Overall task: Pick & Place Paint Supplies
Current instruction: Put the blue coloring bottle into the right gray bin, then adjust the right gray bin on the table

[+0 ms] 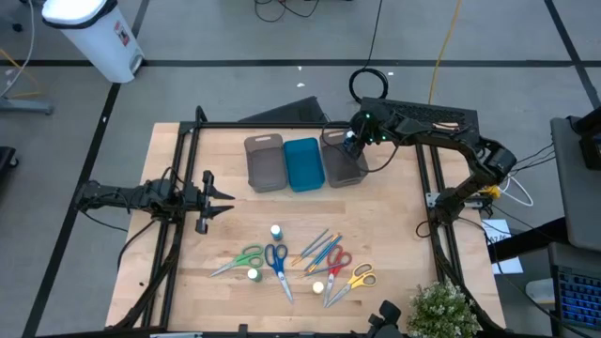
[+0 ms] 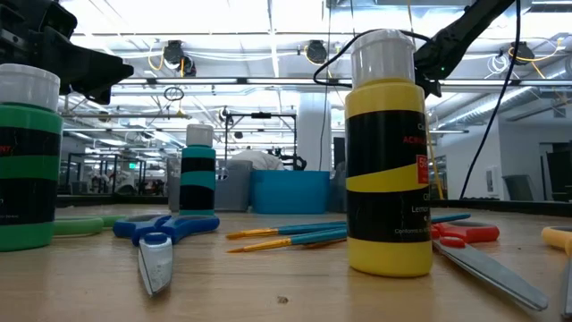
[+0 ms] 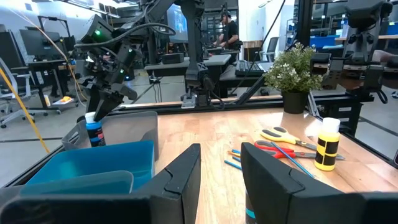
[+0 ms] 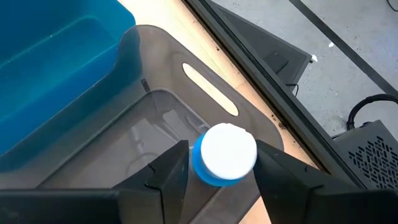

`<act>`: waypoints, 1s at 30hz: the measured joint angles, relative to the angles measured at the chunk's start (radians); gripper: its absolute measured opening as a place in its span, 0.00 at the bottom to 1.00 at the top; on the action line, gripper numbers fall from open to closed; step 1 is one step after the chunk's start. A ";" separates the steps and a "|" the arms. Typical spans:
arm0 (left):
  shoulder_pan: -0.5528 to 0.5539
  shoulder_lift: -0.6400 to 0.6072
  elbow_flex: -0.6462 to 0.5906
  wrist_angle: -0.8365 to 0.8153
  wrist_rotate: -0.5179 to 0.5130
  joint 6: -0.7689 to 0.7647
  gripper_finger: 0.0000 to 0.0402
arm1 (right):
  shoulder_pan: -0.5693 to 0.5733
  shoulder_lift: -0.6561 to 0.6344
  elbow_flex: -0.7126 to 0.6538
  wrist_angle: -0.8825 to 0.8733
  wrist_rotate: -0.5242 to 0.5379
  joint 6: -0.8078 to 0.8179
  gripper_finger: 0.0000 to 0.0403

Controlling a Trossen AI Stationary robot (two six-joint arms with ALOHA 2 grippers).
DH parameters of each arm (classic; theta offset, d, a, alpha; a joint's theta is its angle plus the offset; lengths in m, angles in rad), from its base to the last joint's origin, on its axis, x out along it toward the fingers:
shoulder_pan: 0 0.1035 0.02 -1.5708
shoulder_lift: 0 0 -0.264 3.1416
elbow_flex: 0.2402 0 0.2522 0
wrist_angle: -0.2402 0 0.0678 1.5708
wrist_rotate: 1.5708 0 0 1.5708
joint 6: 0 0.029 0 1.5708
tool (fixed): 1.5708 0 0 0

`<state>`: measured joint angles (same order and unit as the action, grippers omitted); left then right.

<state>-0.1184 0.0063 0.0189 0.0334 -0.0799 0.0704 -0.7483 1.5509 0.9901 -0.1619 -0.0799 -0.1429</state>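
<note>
Looking down from the high view, you see the right gripper (image 1: 351,143) over the grey tray (image 1: 344,158) that sits on the blue tray's (image 1: 302,162) right-arm side. The left gripper (image 1: 214,199) waits well apart from that blue tray, toward the left edge of the table (image 1: 394,225), its fingers slightly parted around nothing. The remaining bottles, brushes (image 1: 317,249) and scissors lie scattered in front of the blue tray, near the table's front edge.

From the low view, the yellow bottle (image 2: 389,152) blocks most of the far side, so you cannot judge the drop there.

From the left wrist view, the white-capped bottle (image 3: 93,131) stands upright inside the grey tray beside the blue tray, with the right arm's fingers above and around its top.

From the right wrist view, the fingers stand spread on either side of the white cap, with a sliver of gap on each side, so the bottle looks just released. Watch the retreat: if you lift off at a slant, one finger could catch the cap and tip the bottle against the tray wall. It also stands close to the handle-slot end, so a knock there might roll it over.
</note>
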 joint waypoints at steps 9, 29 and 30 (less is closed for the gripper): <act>0.000 0.000 0.000 0.000 0.000 0.000 0.31 | 0.005 0.000 0.000 0.012 0.000 0.000 0.50; 0.000 0.000 0.000 0.000 -0.001 0.000 0.31 | 0.167 -0.124 -0.001 0.072 0.108 -0.123 0.62; 0.000 0.000 0.000 0.000 -0.001 0.000 0.31 | 0.182 -0.141 -0.001 0.055 0.106 -0.128 0.62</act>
<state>-0.1183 0.0063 0.0192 0.0330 -0.0805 0.0705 -0.5664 1.4101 0.9894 -0.1071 0.0258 -0.2711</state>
